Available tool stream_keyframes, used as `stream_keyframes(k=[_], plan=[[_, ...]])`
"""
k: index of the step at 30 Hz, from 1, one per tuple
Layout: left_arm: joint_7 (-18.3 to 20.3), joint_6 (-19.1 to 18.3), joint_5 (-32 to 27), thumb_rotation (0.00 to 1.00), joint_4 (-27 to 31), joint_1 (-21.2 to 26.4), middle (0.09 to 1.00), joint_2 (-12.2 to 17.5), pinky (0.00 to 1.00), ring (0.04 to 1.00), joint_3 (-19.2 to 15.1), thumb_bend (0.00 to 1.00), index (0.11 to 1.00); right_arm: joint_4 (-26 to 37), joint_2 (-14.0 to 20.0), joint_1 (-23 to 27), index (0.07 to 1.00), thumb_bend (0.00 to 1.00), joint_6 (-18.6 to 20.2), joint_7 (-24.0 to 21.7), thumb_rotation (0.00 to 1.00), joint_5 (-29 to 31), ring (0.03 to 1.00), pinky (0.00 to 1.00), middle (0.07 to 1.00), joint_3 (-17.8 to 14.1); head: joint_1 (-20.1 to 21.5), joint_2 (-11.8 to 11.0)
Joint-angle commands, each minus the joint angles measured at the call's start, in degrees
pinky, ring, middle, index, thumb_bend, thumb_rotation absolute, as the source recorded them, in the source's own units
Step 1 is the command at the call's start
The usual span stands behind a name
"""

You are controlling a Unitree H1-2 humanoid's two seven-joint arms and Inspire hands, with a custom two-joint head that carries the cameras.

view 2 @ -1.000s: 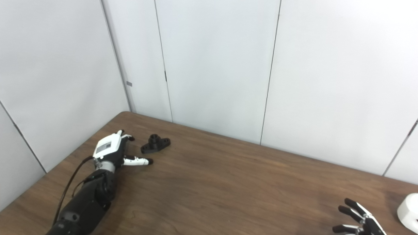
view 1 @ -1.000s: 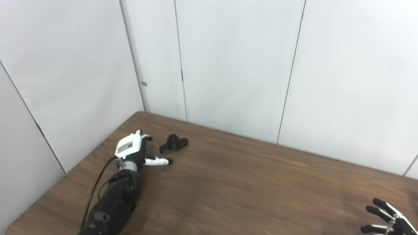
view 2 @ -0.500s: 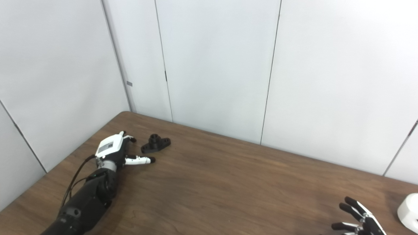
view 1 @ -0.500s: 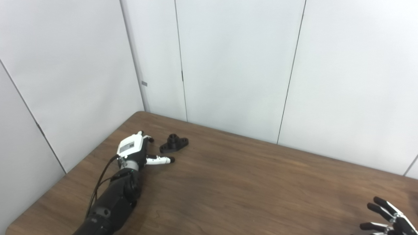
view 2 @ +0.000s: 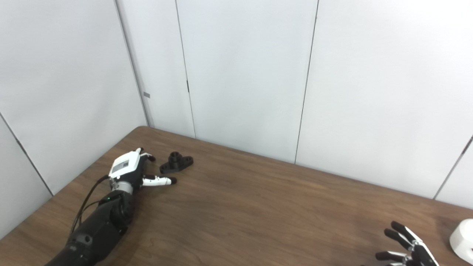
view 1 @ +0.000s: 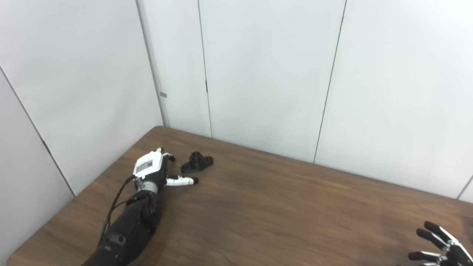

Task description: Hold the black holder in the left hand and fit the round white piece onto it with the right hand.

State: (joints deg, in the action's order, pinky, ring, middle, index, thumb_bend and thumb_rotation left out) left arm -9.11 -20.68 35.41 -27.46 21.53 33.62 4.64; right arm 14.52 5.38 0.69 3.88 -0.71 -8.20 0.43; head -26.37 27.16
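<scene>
On one brown desk (view 1: 281,207): two hands, left hand (view 1: 153,170) spread empty just beside one black holder (view 1: 197,163), right hand (view 2: 408,249) splayed empty near one round white piece (view 2: 462,239) at right edge.

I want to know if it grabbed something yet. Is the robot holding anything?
No. The left hand is open beside the black holder, and the right hand is open near the round white piece.

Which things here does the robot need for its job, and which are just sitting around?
For the job:
black holder, on the table near the left hand
round white piece, at the table's right edge near the right hand

Just there:
wooden table
white wall panels
</scene>
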Motion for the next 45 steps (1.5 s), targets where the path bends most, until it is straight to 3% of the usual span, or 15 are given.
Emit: stream_keyframes(k=[1, 11, 29, 33, 36, 37, 39, 45], plan=[[1.2, 0.9, -0.2, 0.26, 0.1, 0.7, 0.984, -0.5, 1.0, 1.0, 1.5, 0.88, 0.775, 2.9, 0.0, 0.8, 0.831, 0.54, -0.6, 0.0, 0.0, -0.2, 0.565, 0.42, 0.788, 0.1, 0.1, 0.0], [3.4, 1.1, -2.1, 0.16, 2.3, 1.6, 0.974, -1.5, 0.98, 1.0, 2.8, 0.8, 0.779, 3.2, 0.5, 0.4, 0.84, 0.54, -1.1, -0.3, 0.0, -0.3, 0.58, 0.43, 0.802, 0.2, 0.5, 0.3], [3.5, 0.7, -2.5, 0.13, 1.1, 2.3, 0.979, -2.2, 0.99, 1.0, 4.0, 0.79, 0.785, 6.5, 0.1, -0.1, 0.839, 0.53, 1.8, -0.3, 0.0, -1.1, 0.593, 0.44, 0.805, 0.5, 0.9, 1.2], [3.6, -0.3, -0.7, 0.13, 0.5, 2.3, 0.981, -1.7, 0.98, 1.0, 5.5, 0.77, 0.781, 7.3, 0.1, -0.2, 0.844, 0.53, 2.5, -0.4, 0.0, -1.2, 0.596, 0.44, 0.808, 0.6, 0.9, 1.2], [3.1, 0.3, -1.2, 0.11, 0.0, 2.0, 0.964, -1.7, 0.98, 1.0, 5.7, 0.77, 0.726, 7.7, 0.1, -0.2, 0.846, 0.52, 3.2, -0.4, 0.0, -1.3, 0.598, 0.45, 0.808, 0.7, 0.9, 1.2], [2.6, 0.9, -1.6, 0.09, -0.4, 1.9, 0.948, -1.8, 0.99, 1.0, 5.5, 0.65, 0.612, 7.9, 0.0, -0.2, 0.847, 0.52, 3.3, -0.4, 0.0, -1.3, 0.599, 0.45, 0.81, 0.7, 0.9, 1.2], [1.5, 2.4, -2.2, 0.07, -1.3, 1.6, 0.916, -2.1, 1.0, 1.0, 5.2, 0.56, 0.521, 8.2, 0.0, -0.2, 0.849, 0.51, 3.5, -0.4, 0.0, -1.2, 0.597, 0.45, 0.812, 0.7, 0.9, 1.2], [-2.1, 5.6, -1.1, 0.06, -3.8, 1.3, 0.869, -2.5, 1.0, 0.984, 6.0, 0.52, 0.486, 8.6, 0.0, -0.3, 0.852, 0.5, 4.0, -0.3, 0.0, -1.0, 0.601, 0.45, 0.819, 0.7, 0.9, 1.2]])
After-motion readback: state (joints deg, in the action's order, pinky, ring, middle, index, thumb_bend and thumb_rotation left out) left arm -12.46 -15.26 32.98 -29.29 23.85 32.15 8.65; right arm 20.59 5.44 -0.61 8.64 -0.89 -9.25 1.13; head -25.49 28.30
